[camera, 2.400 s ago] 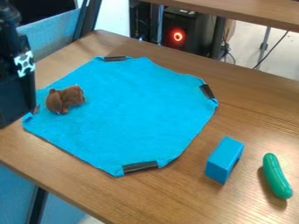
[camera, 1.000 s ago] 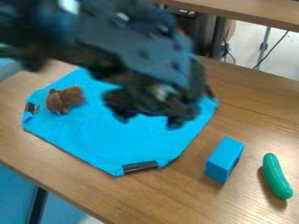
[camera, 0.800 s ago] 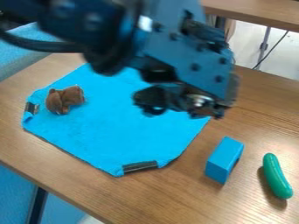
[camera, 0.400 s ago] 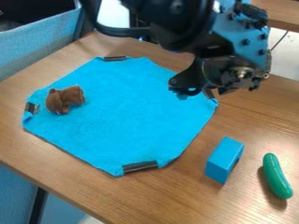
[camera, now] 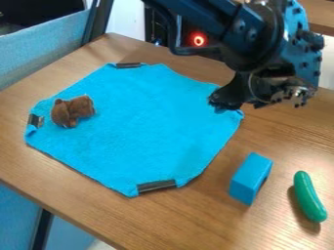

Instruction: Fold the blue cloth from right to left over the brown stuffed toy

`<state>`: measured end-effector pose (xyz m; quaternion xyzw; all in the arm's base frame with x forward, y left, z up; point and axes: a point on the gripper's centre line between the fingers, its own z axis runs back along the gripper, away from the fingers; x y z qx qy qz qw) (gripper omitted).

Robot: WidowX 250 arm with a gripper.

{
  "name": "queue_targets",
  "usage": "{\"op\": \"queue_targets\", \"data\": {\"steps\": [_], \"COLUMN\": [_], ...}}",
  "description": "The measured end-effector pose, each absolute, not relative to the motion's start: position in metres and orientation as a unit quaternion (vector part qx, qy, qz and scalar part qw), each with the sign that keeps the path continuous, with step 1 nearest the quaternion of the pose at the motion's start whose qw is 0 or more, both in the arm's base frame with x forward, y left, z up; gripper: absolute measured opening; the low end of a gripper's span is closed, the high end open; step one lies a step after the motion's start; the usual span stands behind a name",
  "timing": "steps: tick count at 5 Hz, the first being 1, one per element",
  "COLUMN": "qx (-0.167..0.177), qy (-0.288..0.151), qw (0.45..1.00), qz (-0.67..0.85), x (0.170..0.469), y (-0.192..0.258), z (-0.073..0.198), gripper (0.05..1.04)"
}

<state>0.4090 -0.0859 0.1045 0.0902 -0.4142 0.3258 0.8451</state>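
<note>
The black gripper [camera: 262, 101] hangs at the upper right of the camera view, open, over the right corner of a blue cloth [camera: 143, 132]. I see nothing held between its fingers. A small brown plush toy [camera: 72, 111] lies on the cloth's left part, far from the gripper. Below the gripper, on the bare wood, a blue rectangular block [camera: 250, 178] stands just off the cloth's lower right edge. Right of the block lies a green cucumber-shaped toy [camera: 309, 196].
The wooden table [camera: 196, 222] has its front edge running from left to bottom. Black clips [camera: 156, 186] sit on the cloth's corners. A blue-grey fabric panel [camera: 46, 53] stands behind the table at the upper left.
From the left edge, the arm has swung right across the cloth to the upper right, uncovering the cloth's middle. The plush toy, block and green toy have stayed put.
</note>
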Motion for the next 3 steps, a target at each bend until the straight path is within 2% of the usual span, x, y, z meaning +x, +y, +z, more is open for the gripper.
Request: {"op": "queue_targets", "data": {"steps": [1,3], "qx": [0.112,0.125], "qy": [-0.413,-0.418], "qw": [0.842,0.827], "qz": [0.329,0.354], "x": [0.423,0.458], "y": [-0.085,-0.089], "z": [0.087,0.08], "gripper": [1.0,1.0]}}
